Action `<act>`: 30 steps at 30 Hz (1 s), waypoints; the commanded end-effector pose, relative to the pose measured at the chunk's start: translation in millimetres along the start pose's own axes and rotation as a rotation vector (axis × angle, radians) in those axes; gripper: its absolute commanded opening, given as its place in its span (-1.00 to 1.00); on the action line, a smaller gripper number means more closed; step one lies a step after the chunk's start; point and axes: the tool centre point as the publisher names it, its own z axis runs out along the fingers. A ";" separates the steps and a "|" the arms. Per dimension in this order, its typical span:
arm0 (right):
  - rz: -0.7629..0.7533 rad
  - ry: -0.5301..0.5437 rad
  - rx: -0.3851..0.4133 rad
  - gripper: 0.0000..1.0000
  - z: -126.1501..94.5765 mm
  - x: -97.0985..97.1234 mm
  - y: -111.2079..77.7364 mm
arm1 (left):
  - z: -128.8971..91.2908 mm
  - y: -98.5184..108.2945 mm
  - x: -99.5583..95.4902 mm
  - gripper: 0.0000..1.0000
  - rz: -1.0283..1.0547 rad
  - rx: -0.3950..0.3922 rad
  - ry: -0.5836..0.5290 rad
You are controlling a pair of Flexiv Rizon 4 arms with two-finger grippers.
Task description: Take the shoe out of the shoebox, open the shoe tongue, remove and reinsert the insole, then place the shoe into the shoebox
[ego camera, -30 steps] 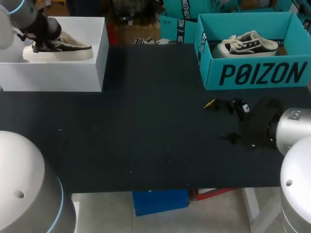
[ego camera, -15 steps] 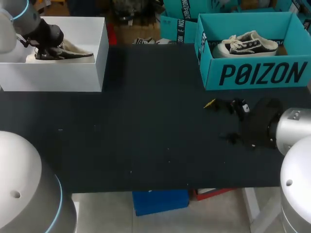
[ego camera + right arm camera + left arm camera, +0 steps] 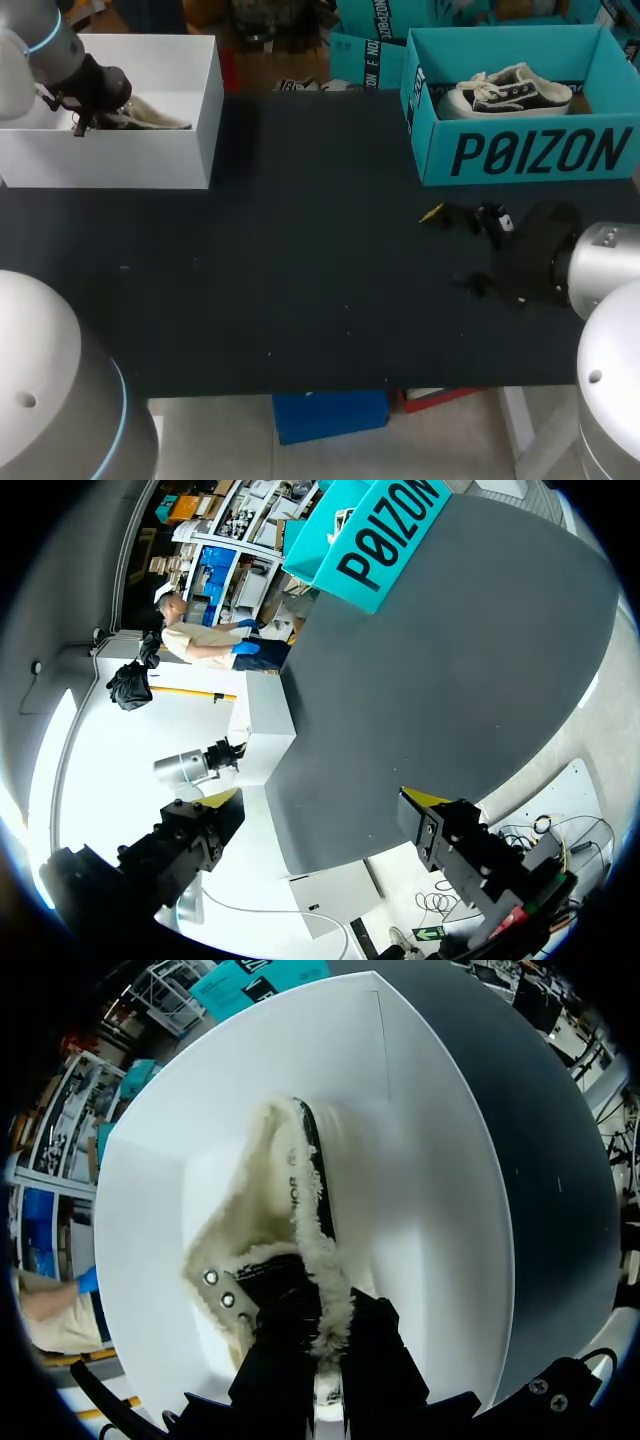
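White shoebox (image 3: 150, 155), far left corner of the table (image 3: 300, 290). Contents: one shoe (image 3: 290, 1200), dark upper with cream fleece lining, held in the left gripper (image 3: 325, 1355).

Grip: the jaws are pinched narrow on the fleece collar, one finger on each side.

Change over the last second: the shoe was level with the box rim with its whole side showing. It is now sunk behind the front wall, and only a strip of the upper shows in the head view. The arm has come down with it. Judgement: this is the last step, putting the shoe back, and it is nearly done. Letting go and lifting away remain. Whether the sole already rests on the box floor cannot be told.

Idle item: right gripper (image 3: 325, 810), jaws wide and empty, held well up over the near right of the table, well apart from the shoebox.

Clearances: in the left wrist view, bare white floor lies on both sides of the shoe, with the walls apart from it. With walls all round, straight up looks like the free way out. A teal box (image 3: 520, 155) holding a second shoe (image 3: 510, 90) sits at the far right, well apart. Open dark table lies between the two boxes.
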 end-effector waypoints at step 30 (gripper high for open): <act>0.041 0.031 0.130 1.00 -5.0 -8.2 0.3 | 13.3 -3.6 -1.9 -0.84 0.011 0.158 0.251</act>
